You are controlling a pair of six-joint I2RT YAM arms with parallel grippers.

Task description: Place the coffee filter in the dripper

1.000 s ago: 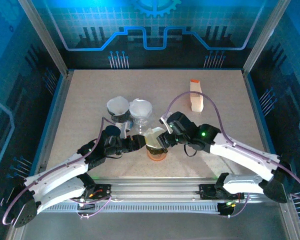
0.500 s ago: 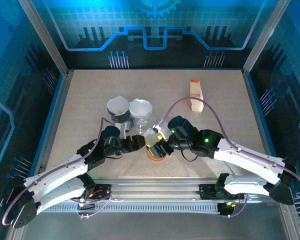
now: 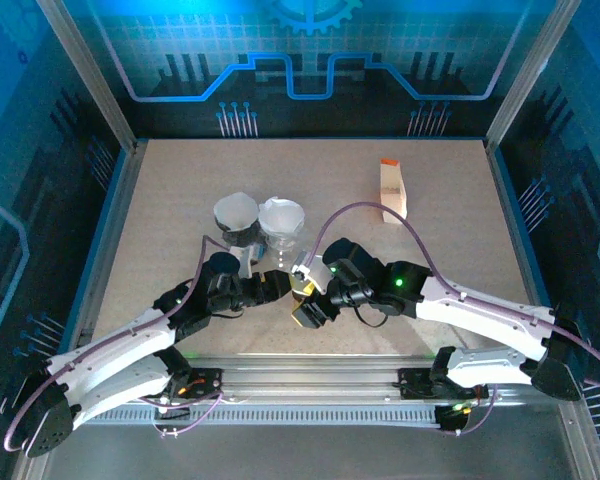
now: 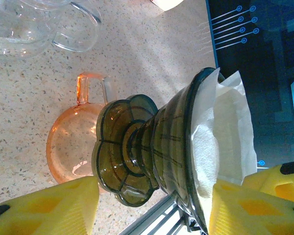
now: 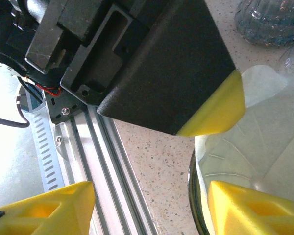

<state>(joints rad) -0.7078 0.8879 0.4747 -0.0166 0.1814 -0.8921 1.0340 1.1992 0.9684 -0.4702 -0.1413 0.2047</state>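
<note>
The left gripper (image 4: 154,198) clasps the dark olive glass dripper (image 4: 152,142) end to end in the left wrist view — one yellow fingertip against the scalloped foot, the other against the rim. The white paper coffee filter (image 4: 220,142) sits inside the dripper's cone, its edge standing proud of the rim and touching that second fingertip. Behind the dripper's foot an orange glass mug (image 4: 68,147) stands on the worktop (image 4: 137,58), its inside open to view and the dripper not seated on it. A clear glass jug (image 4: 24,24) stands farther off.

The right gripper (image 5: 149,196) is spread wide in its own wrist view. One fingertip lies over the coffee filter at the dripper's mouth. The other hangs well apart above the aluminium rail (image 5: 103,161) at the worktop's near edge, with the dripper's rim in the gap between them — nothing pinched. The left gripper's black, yellow-tipped finger crosses above and meets the filter's edge.

From overhead, both grippers meet near the front centre of the worktop. The jug and a white-topped vessel (image 3: 237,213) stand just behind them, and a small carton (image 3: 392,190) stands well apart at the right rear.
</note>
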